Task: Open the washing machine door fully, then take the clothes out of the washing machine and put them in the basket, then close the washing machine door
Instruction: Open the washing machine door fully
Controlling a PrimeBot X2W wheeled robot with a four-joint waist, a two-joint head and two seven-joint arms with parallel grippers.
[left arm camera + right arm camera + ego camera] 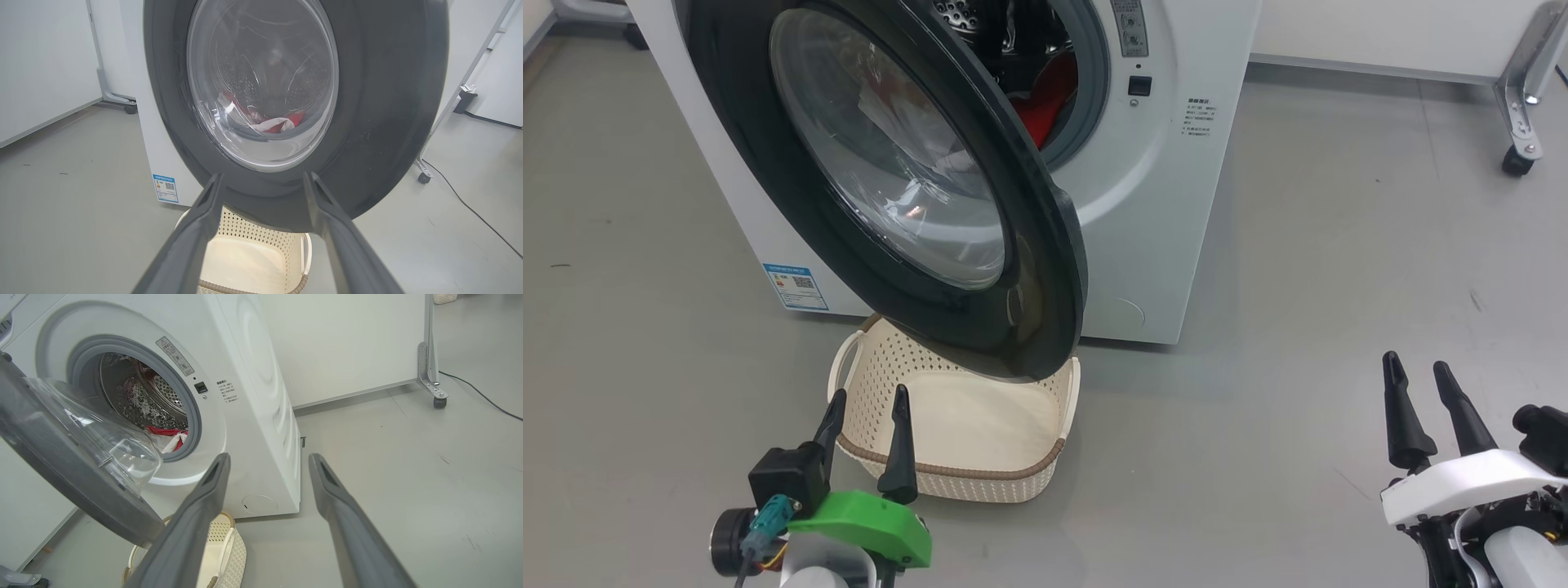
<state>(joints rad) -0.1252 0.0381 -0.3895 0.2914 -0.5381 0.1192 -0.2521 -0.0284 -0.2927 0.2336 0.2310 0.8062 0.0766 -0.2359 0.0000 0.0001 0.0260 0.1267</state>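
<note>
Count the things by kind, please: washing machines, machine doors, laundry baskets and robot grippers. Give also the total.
washing machine: 1
washing machine door: 1
baskets: 2
grippers: 2 (left gripper, right gripper)
Total: 6

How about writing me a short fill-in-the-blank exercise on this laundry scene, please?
1. The washing machine door stands partly ____.
2. The clothes inside the washing machine are white and ____.
3. The basket sits on the ____, below the door.
4. The left gripper and the right gripper each hold ____.

Missing words: open; red; floor; nothing.
</note>
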